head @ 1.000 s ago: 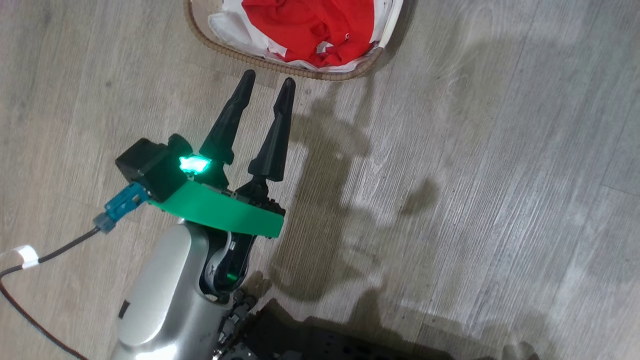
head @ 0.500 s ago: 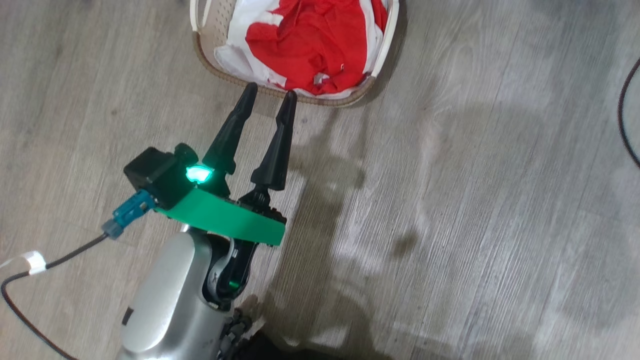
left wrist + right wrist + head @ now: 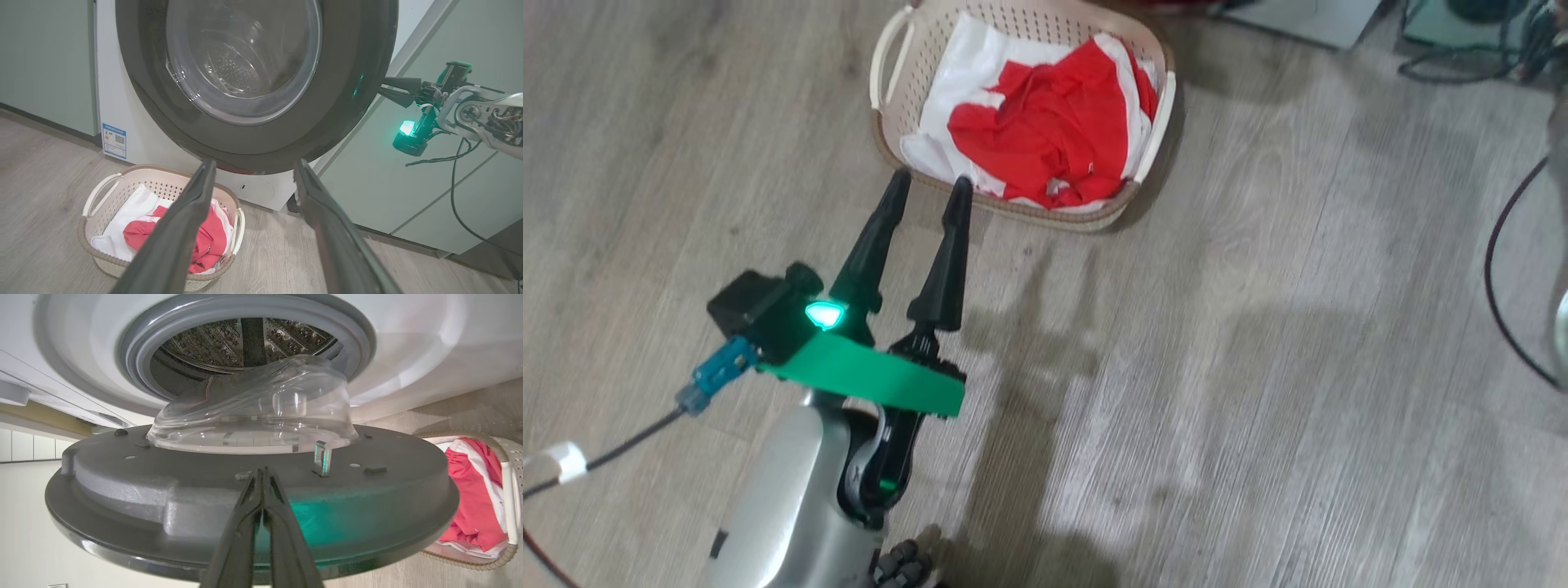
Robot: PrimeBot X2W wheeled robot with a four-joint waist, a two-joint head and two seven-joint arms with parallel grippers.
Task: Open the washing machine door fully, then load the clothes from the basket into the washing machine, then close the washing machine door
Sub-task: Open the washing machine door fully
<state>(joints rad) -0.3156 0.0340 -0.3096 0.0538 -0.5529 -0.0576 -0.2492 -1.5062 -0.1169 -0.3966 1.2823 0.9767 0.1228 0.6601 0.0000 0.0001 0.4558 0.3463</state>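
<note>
The cream basket stands on the wood floor with the red clothes lying on a white sheet inside it. My left gripper is open, its tips just short of the basket's near rim and nothing between them. From the left wrist, the basket and clothes sit below the washing machine door, which stands partly open on the white washing machine. My right gripper is shut, tips against the door's dark inner face below the glass bowl. The right gripper reaches the door's edge.
Pale green cabinets flank the machine on both sides. A black cable curves over the floor at the right. The steel drum shows behind the door. A small round flap and blue label sit low on the machine.
The head camera has swung so the whole basket now shows, lower in the picture. The left gripper stays open near the basket's rim.
</note>
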